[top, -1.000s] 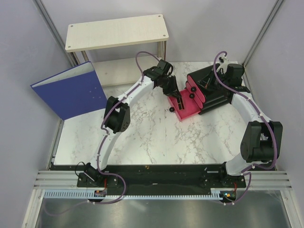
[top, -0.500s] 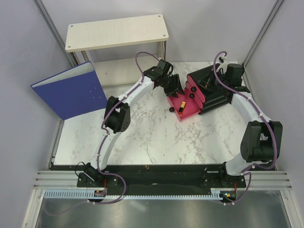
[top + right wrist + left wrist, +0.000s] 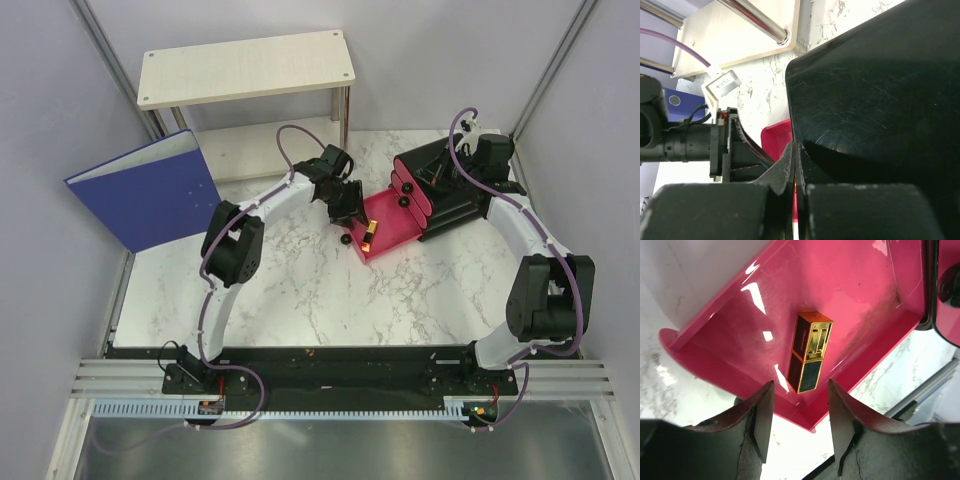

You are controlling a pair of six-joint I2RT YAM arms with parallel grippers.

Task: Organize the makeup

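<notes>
Pulled left gripper (image 3: 797, 407) back leftward, jaws apart, empty; released lipstick (image 3: 810, 352) lying flat in pink drawer (image 3: 735, 335); right gripper (image 3: 795, 161) closed tight at black organizer (image 3: 880, 100) edge.

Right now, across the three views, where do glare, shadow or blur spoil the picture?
Left wrist view: white glare streaks on the pink drawer, lipstick sharp, left fingers soft. Right wrist view: black organizer box shows dull sheen, right fingers dark and blurred. Top view: even light, crisp marble table.
</notes>
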